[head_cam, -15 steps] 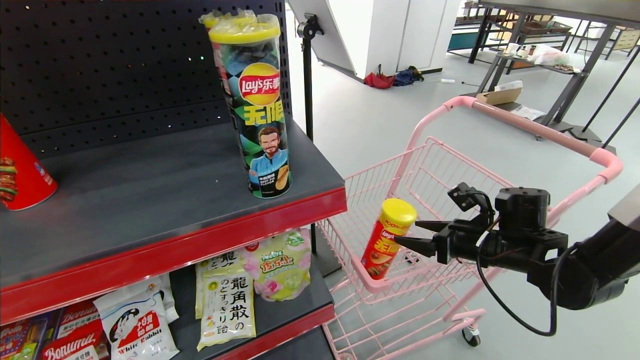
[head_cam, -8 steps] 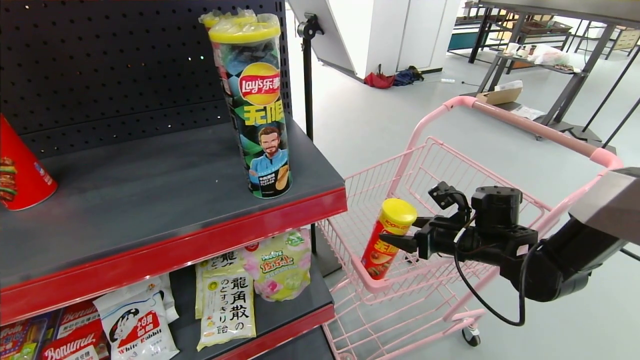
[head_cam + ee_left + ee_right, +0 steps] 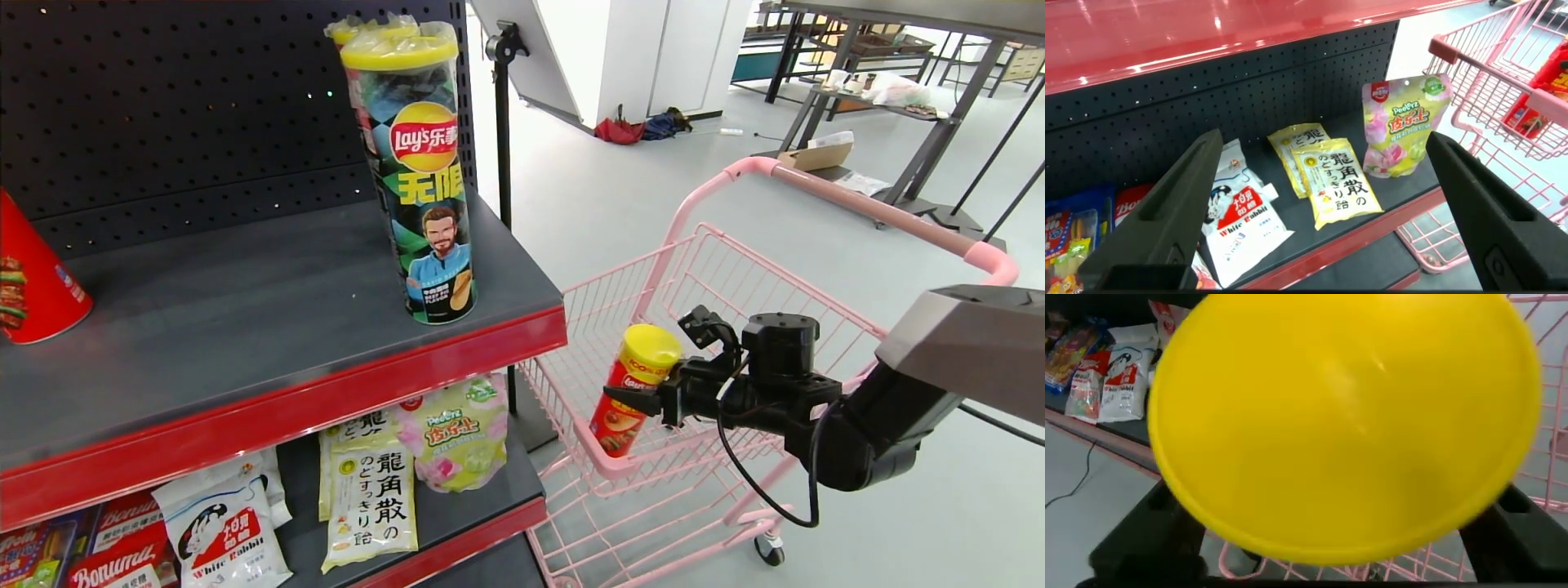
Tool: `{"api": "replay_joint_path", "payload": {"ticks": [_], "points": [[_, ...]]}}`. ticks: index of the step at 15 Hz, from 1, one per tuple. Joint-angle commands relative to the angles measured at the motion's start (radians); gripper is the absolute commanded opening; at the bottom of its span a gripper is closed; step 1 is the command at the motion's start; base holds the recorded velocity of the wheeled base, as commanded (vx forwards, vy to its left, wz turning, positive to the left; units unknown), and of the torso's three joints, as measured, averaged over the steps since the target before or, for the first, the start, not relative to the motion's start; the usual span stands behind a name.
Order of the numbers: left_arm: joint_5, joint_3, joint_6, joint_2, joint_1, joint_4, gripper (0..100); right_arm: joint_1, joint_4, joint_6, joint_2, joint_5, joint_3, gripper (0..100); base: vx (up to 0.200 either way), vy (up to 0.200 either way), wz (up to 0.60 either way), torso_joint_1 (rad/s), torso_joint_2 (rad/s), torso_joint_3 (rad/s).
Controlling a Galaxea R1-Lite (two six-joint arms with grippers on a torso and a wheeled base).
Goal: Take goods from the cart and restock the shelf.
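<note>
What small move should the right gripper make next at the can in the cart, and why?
Probably close the right gripper on the can. Its open fingers seem to sit on both sides of the can, just below the yellow lid, and the can leans in the cart, not yet gripped.

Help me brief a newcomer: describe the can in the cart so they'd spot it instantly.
Look at the pink cart beside the shelf. In its corner nearest the shelf leans a slim can, red with a yellow lid, unlike the taller dark can standing on the shelf.
</note>
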State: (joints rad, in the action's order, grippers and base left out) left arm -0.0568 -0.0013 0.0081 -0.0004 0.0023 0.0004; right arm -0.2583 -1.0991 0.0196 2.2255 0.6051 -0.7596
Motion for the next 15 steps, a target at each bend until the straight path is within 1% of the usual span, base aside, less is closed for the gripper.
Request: {"api": "replay_joint_path", "payload": {"ticks": [1,3,6,8,9,10,12,13,14,15], "points": [[0.0,0.001,0.0,0.0,-0.001,0.001,100,-0.016,-0.013,-0.003,0.017,0.001,-0.003,0,0.0,0.0,0.0,0.0,0.0,0.0],[0.0,0.0,0.0,0.0,-0.001,0.0,100,-0.035,-0.038,-0.007,0.02,-0.002,-0.001,0,0.0,0.0,0.0,0.0,0.0,0.0],[0.0,0.001,0.0,0.0,-0.001,0.001,100,-0.027,-0.044,-0.017,-0.02,-0.031,-0.007,0,0.0,0.0,0.0,0.0,0.0,0.0],[0.0,0.001,0.0,0.0,0.001,0.001,100,-0.022,-0.002,-0.05,-0.138,-0.079,-0.05,0,0.0,0.0,0.0,0.0,0.0,0.0],[0.0,0.001,0.0,0.0,0.001,0.0,100,-0.007,0.044,-0.049,-0.181,-0.082,-0.073,0,0.0,0.0,0.0,0.0,0.0,0.0],[0.0,0.001,0.0,0.0,0.001,0.001,100,0.008,0.18,-0.049,-0.287,-0.087,-0.136,0,0.0,0.0,0.0,0.0,0.0,0.0],[0.0,0.001,0.0,0.0,0.001,0.001,100,0.051,0.398,-0.026,-0.446,-0.146,-0.238,0,0.0,0.0,0.0,0.0,0.0,0.0],[0.0,0.001,0.0,0.0,0.001,0.0,100,0.079,0.509,0.003,-0.547,-0.179,-0.259,0,0.0,0.0,0.0,0.0,0.0,0.0],[0.0,0.001,0.0,0.0,-0.001,0.001,100,0.096,0.559,0.017,-0.601,-0.202,-0.256,0,0.0,0.0,0.0,0.0,0.0,0.0],[-0.001,0.0,-0.002,0.0,0.001,0.001,100,0.111,0.674,0.028,-0.774,-0.335,-0.207,0,0.0,0.0,0.0,0.0,0.0,0.0]]}}
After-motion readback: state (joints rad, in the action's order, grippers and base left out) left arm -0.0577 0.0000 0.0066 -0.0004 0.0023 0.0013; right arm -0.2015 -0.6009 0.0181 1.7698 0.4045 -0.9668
